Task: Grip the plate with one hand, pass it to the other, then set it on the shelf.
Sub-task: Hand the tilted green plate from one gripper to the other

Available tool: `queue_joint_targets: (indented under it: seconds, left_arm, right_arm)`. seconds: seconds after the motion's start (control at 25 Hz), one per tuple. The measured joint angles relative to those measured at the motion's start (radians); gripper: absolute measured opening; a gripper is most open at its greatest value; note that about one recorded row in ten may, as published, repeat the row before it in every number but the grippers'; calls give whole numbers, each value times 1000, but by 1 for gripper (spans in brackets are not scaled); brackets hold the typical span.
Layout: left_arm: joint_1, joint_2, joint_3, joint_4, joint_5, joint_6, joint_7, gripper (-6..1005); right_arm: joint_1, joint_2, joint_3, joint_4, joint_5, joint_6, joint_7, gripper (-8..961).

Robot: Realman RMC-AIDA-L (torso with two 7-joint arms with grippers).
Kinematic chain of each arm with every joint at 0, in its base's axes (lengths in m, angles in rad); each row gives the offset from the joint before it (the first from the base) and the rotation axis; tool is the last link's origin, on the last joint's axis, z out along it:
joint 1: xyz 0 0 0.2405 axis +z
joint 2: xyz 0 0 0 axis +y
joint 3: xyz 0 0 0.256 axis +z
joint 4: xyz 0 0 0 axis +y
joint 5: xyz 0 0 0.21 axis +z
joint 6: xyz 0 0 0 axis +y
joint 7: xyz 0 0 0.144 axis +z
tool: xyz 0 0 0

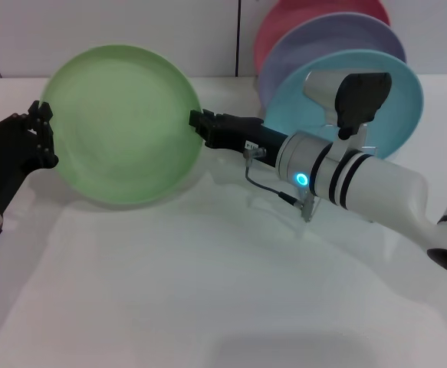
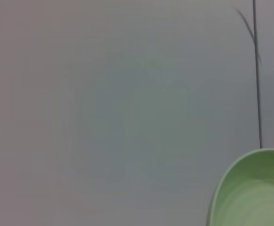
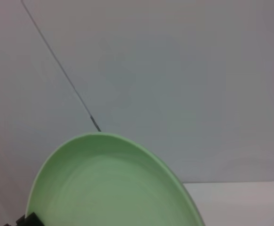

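Green plate held in the air between both tools, mid hand-over.

The plate (image 1: 123,123) stands tilted on edge above the white worktop (image 1: 208,291). The right tool (image 1: 202,125) is closed on its right rim; the left tool (image 1: 41,132) sits at the opposite rim, but I cannot tell whether it has closed. The plate spans straight from one tool to the other. Behind the right arm, blue (image 1: 396,115), lavender (image 1: 315,42) and red (image 1: 284,19) plates stand upright; the shelf itself is hidden.

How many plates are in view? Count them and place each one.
4. The light-green plate is held upright between both end effectors; the turquoise plate, lavender plate and pink plate stand stacked behind the right arm. More may be hidden.
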Motion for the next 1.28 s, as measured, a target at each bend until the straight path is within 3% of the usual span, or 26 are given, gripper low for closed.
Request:
queue_joint_targets:
  seconds: [1.28]
  left_arm:
    - [-10, 0, -12, -8, -6, 52, 8, 36]
  right_arm:
    - [49, 0, 49, -4, -10, 99, 4, 123]
